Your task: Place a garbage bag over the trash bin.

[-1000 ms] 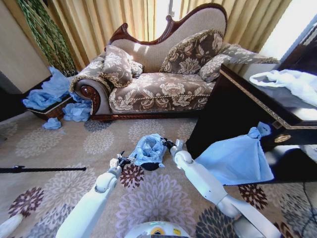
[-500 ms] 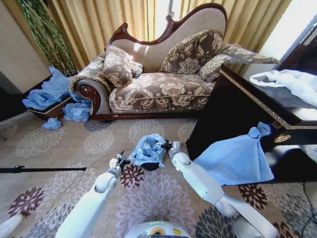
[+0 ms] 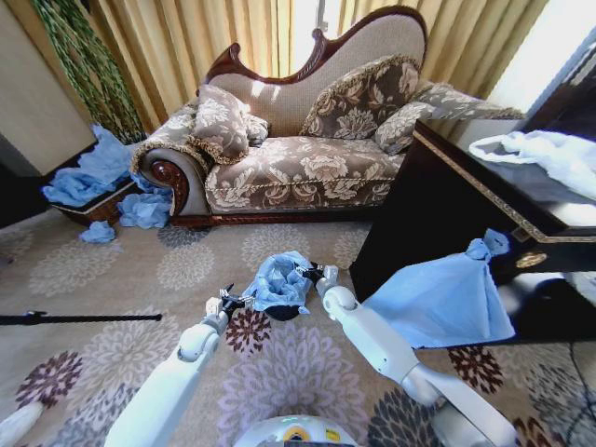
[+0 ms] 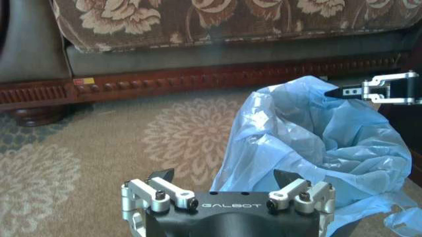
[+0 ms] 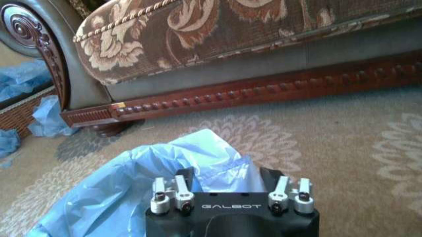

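Here the garbage bag (image 3: 279,277) sat bunched over the trash bin (image 3: 283,313), only a dark sliver of the bin showing under the blue plastic on the patterned carpet (image 3: 112,345), right between the two grippers. The right gripper (image 3: 308,273) was at the bag's right upper edge, on the side toward the dark cabinet; its fingers (image 4: 349,91) stood a bit over half open at the rim of the plastic, with no fold pinched between them yet. The left gripper (image 3: 226,298) hung at the bag's left edge, jaws spread with the edge of the plastic reaching between them. By my judgement the right arm was the nearer one to the plastic, and the bag's open mouth faced upward, its rim running across from one gripper to the other, so any stretching would work along that line. The brocade sofa (image 3: 298,158) stood well behind, and a larger knotted blue bag (image 3: 447,293) leaned against the dark cabinet (image 3: 438,200) to the right, near the right arm's elbow but not in the way
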`<state>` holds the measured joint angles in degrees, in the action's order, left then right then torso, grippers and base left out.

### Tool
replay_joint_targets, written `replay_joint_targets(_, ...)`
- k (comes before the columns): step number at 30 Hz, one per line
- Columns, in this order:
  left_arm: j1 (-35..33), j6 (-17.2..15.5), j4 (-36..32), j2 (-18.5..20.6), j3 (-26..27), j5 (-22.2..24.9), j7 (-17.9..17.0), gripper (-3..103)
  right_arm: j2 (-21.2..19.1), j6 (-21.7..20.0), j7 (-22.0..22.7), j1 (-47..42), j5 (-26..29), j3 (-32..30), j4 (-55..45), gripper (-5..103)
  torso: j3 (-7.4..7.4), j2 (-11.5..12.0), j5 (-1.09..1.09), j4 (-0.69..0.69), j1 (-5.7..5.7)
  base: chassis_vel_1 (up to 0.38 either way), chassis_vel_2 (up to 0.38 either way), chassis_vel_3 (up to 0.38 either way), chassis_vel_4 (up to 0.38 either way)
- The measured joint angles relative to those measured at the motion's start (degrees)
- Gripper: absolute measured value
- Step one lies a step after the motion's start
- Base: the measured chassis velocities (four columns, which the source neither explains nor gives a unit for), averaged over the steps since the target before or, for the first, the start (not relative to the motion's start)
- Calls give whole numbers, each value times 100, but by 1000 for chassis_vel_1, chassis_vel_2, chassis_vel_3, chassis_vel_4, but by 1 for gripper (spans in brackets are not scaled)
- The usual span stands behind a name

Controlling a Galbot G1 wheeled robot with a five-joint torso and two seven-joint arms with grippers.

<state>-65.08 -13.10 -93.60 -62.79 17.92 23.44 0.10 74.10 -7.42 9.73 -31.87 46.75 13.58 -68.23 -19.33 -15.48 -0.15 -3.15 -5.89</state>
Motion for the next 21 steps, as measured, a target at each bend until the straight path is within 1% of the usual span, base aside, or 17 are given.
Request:
replay_joint_targets(1,4,0,1,-1,0,1,1,100,-2,3,6,-3,-1,0,0,62,0,0,0,0,0,0,0,0,0)
replay_joint_targets(4,23,1,6,-2,-2,3,2,100,-4,13,20,-8,-2,0,-2,45,0,0,0,0,0,0,0,0,0)
replay_joint_targets(5,23,1,6,-2,-2,3,2,100,-4,13,20,-8,-2,0,-2,45,0,0,0,0,0,0,0,0,0)
replay_joint_targets(8,23,1,15,-13,-6,4,8,100,-4,23,38,-10,-2,0,-12,30,0,0,0,0,0,0,0,0,0)
replay_joint_targets(10,23,2,16,-15,-6,3,8,100,-4,24,42,-10,-2,0,-12,30,0,0,0,0,0,0,0,0,0)
replay_joint_targets(12,6,4,18,-28,-7,3,11,100,-4,31,60,-17,0,-3,-15,19,0,0,0,0,0,0,0,0,0)
replay_joint_targets(13,6,4,18,-28,-7,3,11,100,-4,31,60,-17,0,-3,-15,19,0,0,0,0,0,0,0,0,0)
replay_joint_targets(16,-13,9,20,-32,-3,1,17,100,-2,49,114,-19,17,-9,-39,3,0,0,0,0,0,0,0,0,0)
replay_joint_targets(17,-18,10,19,-32,-3,0,19,100,0,53,127,-17,24,-15,-46,2,0,0,0,0,0,0,0,0,0)
replay_joint_targets(21,-30,12,10,-29,1,-1,24,100,-3,55,151,2,47,-45,-105,0,0,0,0,0,0,0,0,0,0)
